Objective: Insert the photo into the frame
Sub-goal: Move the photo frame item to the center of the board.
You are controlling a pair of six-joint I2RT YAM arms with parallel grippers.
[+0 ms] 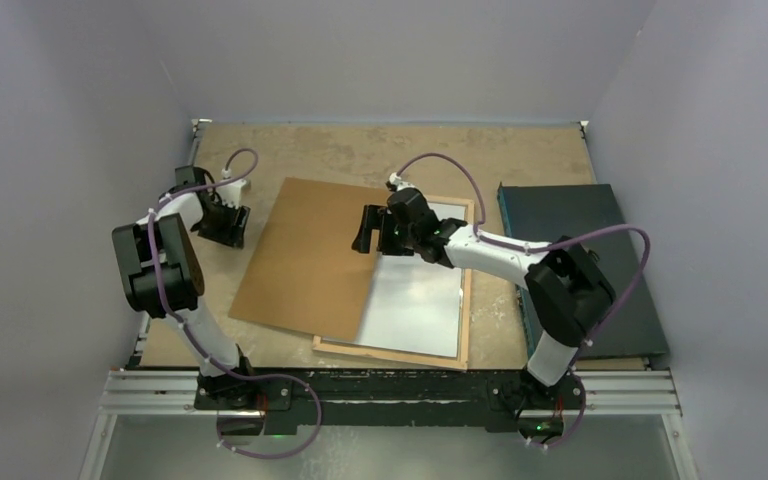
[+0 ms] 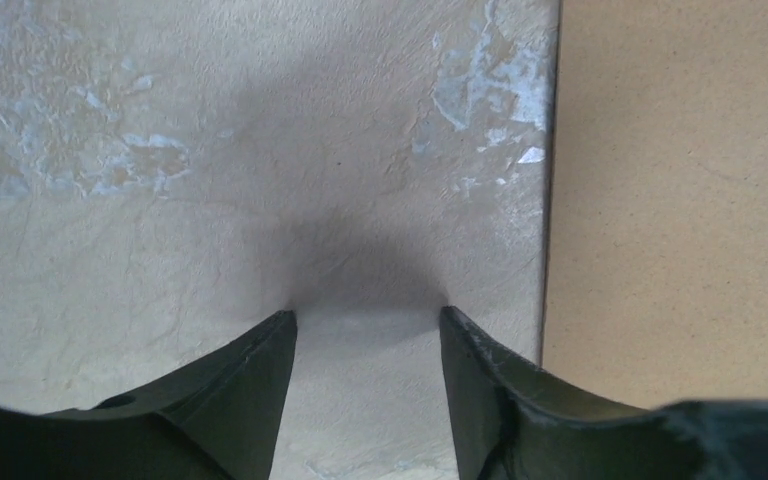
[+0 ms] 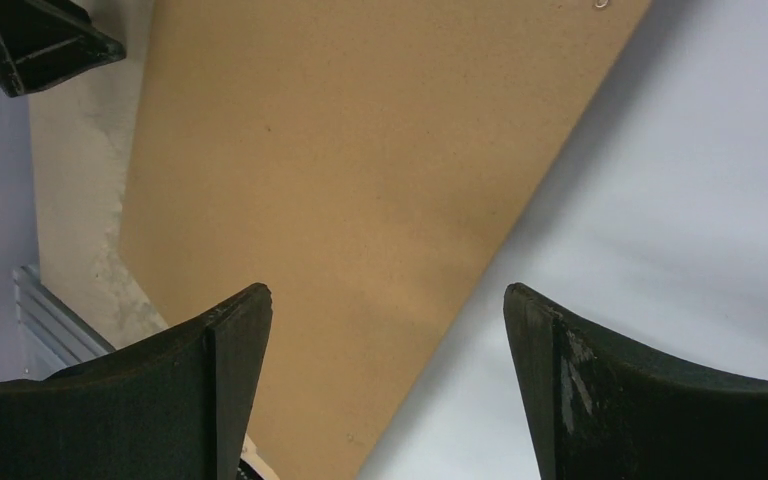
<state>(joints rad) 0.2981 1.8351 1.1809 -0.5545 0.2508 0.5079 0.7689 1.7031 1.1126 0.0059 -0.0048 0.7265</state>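
white-backed photo (image 1: 415,300) lies partly under the open right jaws.

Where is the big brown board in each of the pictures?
Top view: the brown board lies tilted in the middle of the table.
Left wrist view: it fills the right side of the picture.
Right wrist view: it slants across the middle.
Shared landmark: the worn tan tabletop along the board's left edge shows in every view.
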